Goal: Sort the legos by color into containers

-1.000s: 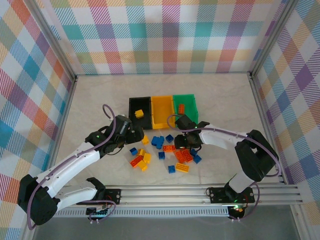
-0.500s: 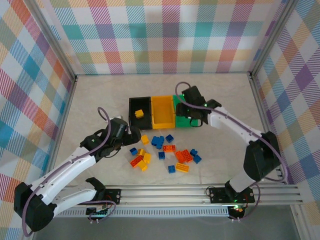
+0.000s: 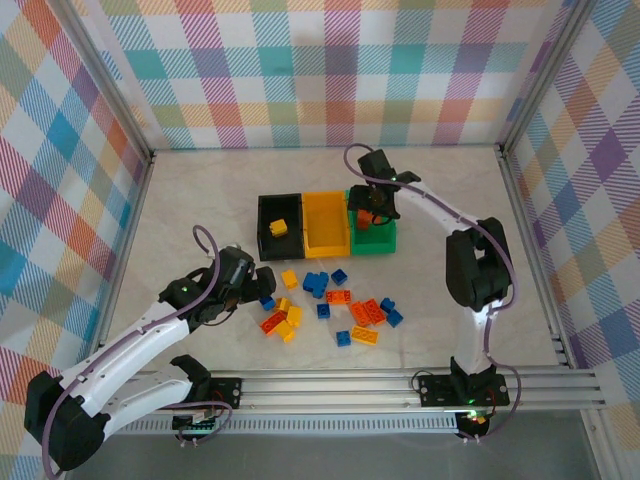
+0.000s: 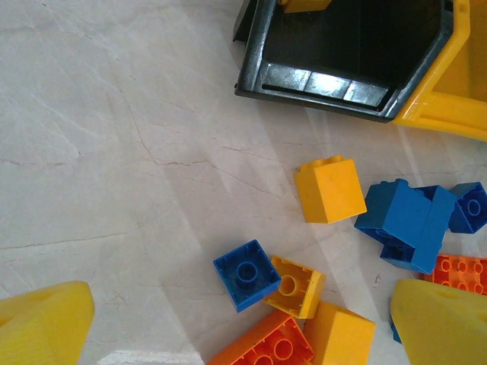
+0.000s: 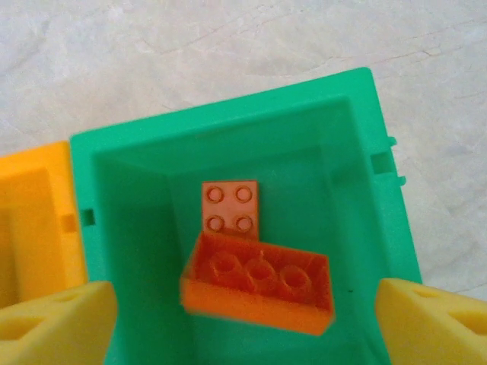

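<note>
The three containers stand in a row: a black bin (image 3: 264, 215) with one yellow lego (image 3: 279, 228) in it, a yellow-orange bin (image 3: 326, 248) and a green bin (image 3: 373, 241). My right gripper (image 3: 374, 206) hovers open over the green bin (image 5: 380, 228). A long orange lego (image 5: 259, 285) lies blurred between its spread fingers, touching neither, above a small orange lego (image 5: 230, 205) on the bin floor. My left gripper (image 4: 243, 327) stands open low over the table. A blue lego (image 4: 246, 274) and a yellow one (image 4: 293, 285) lie between its fingers (image 4: 46, 323).
Several loose yellow, blue and orange legos (image 3: 330, 305) are scattered in front of the bins. In the left wrist view a yellow lego (image 4: 331, 188) and a blue cluster (image 4: 407, 220) lie near the black bin (image 4: 319, 84). Checked walls enclose the table.
My right gripper has swung from the loose pile up over the green bin and opened, letting go of the long orange lego. My left gripper drew back slightly toward the near left.
</note>
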Controlling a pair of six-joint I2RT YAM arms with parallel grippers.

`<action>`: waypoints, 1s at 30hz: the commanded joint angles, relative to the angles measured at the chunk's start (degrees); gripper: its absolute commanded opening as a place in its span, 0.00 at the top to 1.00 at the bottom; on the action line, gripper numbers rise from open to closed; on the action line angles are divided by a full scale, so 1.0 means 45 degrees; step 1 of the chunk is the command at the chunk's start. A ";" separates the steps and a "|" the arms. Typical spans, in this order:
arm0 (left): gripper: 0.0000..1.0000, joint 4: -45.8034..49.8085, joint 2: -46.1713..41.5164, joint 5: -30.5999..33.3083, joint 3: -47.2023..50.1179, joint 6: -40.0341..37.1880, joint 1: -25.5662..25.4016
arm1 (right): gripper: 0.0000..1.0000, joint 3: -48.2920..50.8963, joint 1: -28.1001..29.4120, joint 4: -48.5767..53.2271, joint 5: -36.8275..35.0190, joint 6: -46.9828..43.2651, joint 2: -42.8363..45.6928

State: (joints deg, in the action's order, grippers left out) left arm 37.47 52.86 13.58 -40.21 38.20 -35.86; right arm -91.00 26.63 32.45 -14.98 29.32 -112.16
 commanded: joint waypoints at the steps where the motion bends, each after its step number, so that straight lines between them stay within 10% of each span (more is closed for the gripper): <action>1: 0.00 0.0179 -0.0020 0.0156 0.0127 0.0113 -0.0020 | 0.07 -0.0196 0.0058 0.0045 0.0358 0.0064 0.0937; 12: 0.20 -0.1382 0.2972 -0.1018 -0.0252 -0.0948 -0.0040 | 0.06 0.4329 0.0778 -0.1456 0.1162 0.0640 0.4578; 30: 0.18 -0.0814 0.5235 0.0013 -0.0550 -0.1184 -0.0508 | 0.06 0.6668 0.0820 -0.1936 0.1103 0.1176 0.5980</action>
State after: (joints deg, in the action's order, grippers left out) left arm 31.88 76.86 12.01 -44.01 31.90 -37.47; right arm -61.63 30.41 25.41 -10.00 33.69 -86.32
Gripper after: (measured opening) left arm 0.816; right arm 0.943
